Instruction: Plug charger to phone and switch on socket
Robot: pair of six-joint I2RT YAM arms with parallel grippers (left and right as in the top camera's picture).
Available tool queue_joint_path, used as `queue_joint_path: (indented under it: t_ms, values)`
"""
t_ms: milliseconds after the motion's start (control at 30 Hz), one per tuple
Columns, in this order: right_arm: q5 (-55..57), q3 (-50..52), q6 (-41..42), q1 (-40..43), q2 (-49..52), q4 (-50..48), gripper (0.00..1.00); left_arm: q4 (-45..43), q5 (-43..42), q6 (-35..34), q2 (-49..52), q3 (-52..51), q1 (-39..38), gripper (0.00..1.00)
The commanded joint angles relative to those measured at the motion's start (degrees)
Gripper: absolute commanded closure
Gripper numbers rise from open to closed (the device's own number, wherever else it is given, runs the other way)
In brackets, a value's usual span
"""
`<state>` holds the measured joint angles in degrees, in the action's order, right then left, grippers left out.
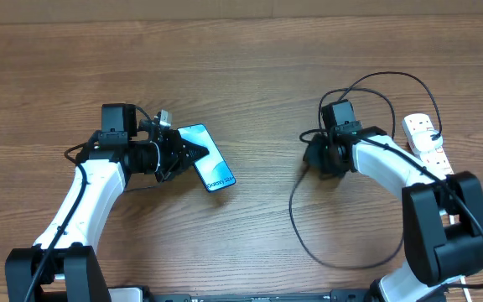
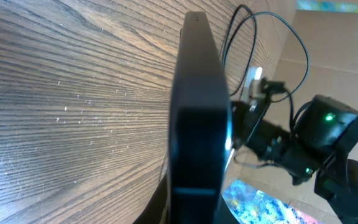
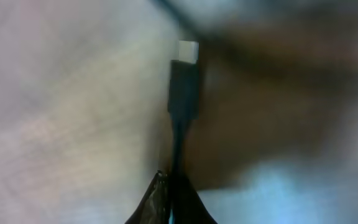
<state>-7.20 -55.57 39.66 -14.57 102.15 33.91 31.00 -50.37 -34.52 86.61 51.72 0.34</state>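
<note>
Near edge, right half of the bench (image 1: 250, 67): the slack of the charger (image 1: 291, 214) lies in a wide loose loop, thin and black, running up toward mid-bench. It looks limp to us, likely to drag or snag once the arm travels.

Mid-bench, right of centre: right gripper (image 1: 313, 156) clenched on the charger just behind its connector tip (image 3: 183, 87). The wrist view is blurred, but we make out a short black plug standing ahead of the fingers, with a small pale metal end.

Mid-bench, left of centre: left gripper (image 1: 183, 155) grasping the phone (image 1: 210, 159) by one long side, near the middle. Screen up, glowing light blue, with dark edges. The lettered end points toward the near right. That arm's own wrist view shows it edge-on, a slim dark slab. It is lifted off the wood.

Plug and phone are well apart. We judge the step in hand to be bringing the two together, with mating not yet begun. The next move calls for the tip lined up square with the port on the phone while the left side holds it steady. We cannot see the port itself.

Farther back, against the right edge: the socket (image 1: 427, 138), white, oblong, with red switch marks. No gripper is on it. We reckon switching it on comes last.
</note>
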Motion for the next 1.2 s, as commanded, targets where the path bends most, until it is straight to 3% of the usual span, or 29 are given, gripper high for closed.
queue_joint_path:
  t_ms: [0,33,67,100,167,200,233,800,967,1167]
  values:
    - [-4.4,2.1,-1.2,-0.9,1.9,11.0,0.95,-0.4,-1.6,-0.2,0.2,0.2,-0.5,0.96]
    - [-4.4,2.1,-1.2,-0.9,1.9,12.6,0.90,-0.4,-1.5,-0.2,0.2,0.2,-0.5,0.95]
    - [-4.4,2.1,-1.2,-0.9,1.9,13.2,0.77,-0.5,-1.5,-0.2,0.2,0.2,-0.5,0.96]
    - [-4.4,2.1,-1.2,-0.9,1.9,13.1,0.58,-0.7,-1.5,-0.3,0.2,0.2,-0.5,0.96]
    - [-4.2,2.1,-1.2,-0.9,1.9,11.5,0.36,-1.1,-1.5,-0.4,0.2,0.2,-0.5,0.96]
    - [-4.2,2.1,-1.2,-0.8,1.9,10.1,0.14,-1.2,-1.6,-0.4,0.2,0.2,-0.5,0.96]
    - [-4.2,2.1,-1.2,-0.7,1.9,8.9,0.00,-1.2,-1.6,-0.4,0.2,0.2,-0.5,0.96]
    - [-7.0,2.1,-1.1,-0.8,1.9,-1.0,0.01,-1.0,-1.6,-0.4,0.2,0.2,-0.5,0.96]
    - [-7.9,2.1,-0.7,-1.5,1.9,-3.6,0.24,-1.1,-1.6,-0.4,0.2,0.2,-0.5,0.96]
    - [-4.4,1.0,-1.7,-5.0,1.9,-3.6,0.38,-1.1,-1.6,-0.7,0.2,0.2,-0.5,0.96]
